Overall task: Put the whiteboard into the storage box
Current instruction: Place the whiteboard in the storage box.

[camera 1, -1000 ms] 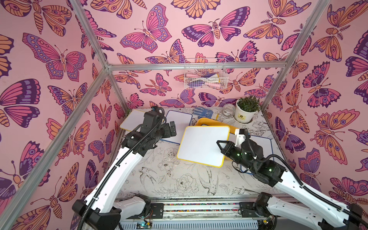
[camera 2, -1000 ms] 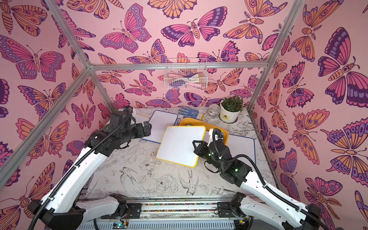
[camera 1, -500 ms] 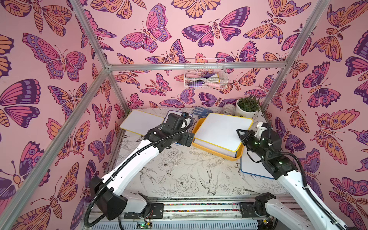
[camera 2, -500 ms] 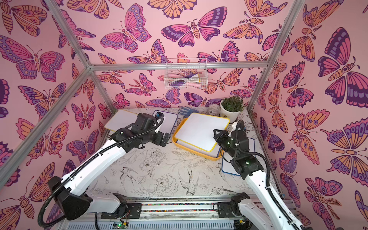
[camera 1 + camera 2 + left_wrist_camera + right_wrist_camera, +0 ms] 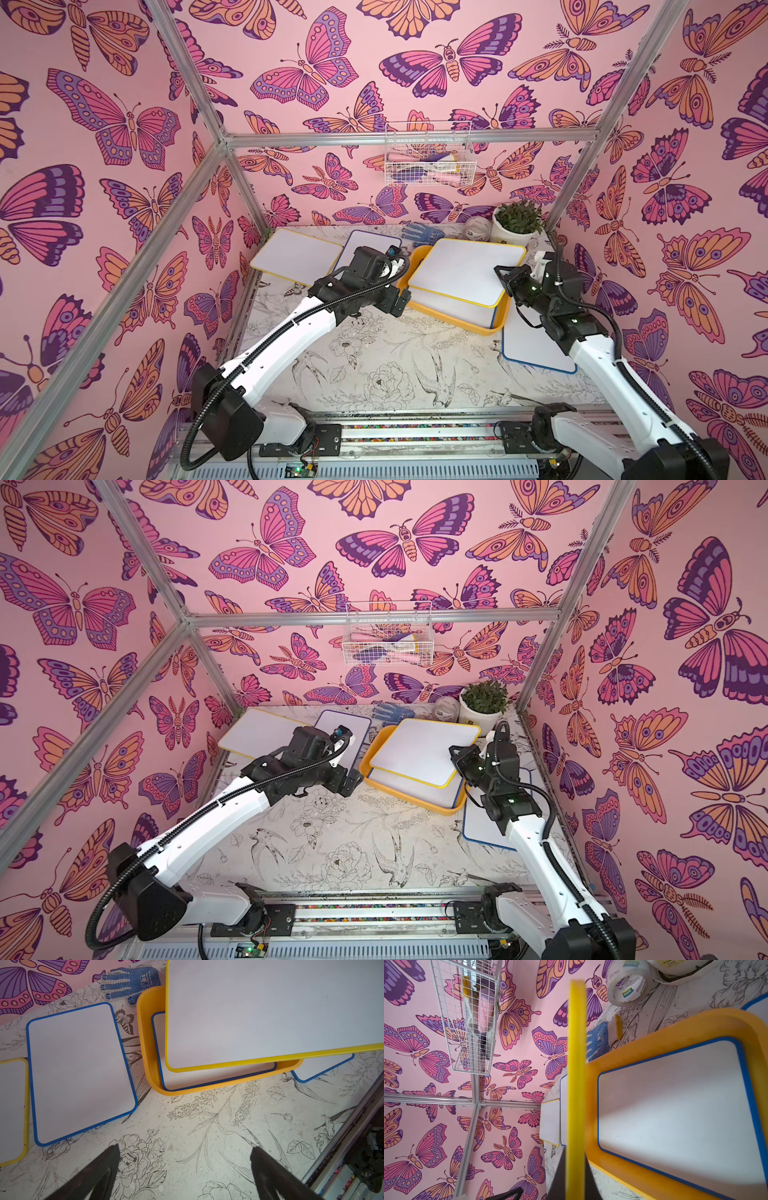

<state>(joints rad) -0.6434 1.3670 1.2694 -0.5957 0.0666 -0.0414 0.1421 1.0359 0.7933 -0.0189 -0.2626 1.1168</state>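
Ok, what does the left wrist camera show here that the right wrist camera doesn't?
Only the left wrist view: the left gripper, open and empty above the table, and the full face of the yellow-framed whiteboard. Only the right wrist view: the right gripper shut on that board's edge, the wire basket and the tape roll. Both: the storage box with a blue-framed whiteboard lying in it, and the glove.

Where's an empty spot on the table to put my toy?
Bare: the front middle, between the left arm and right arm, from the storage box to the front rail. Crowded: the back, with whiteboards, glove, tape, plant.
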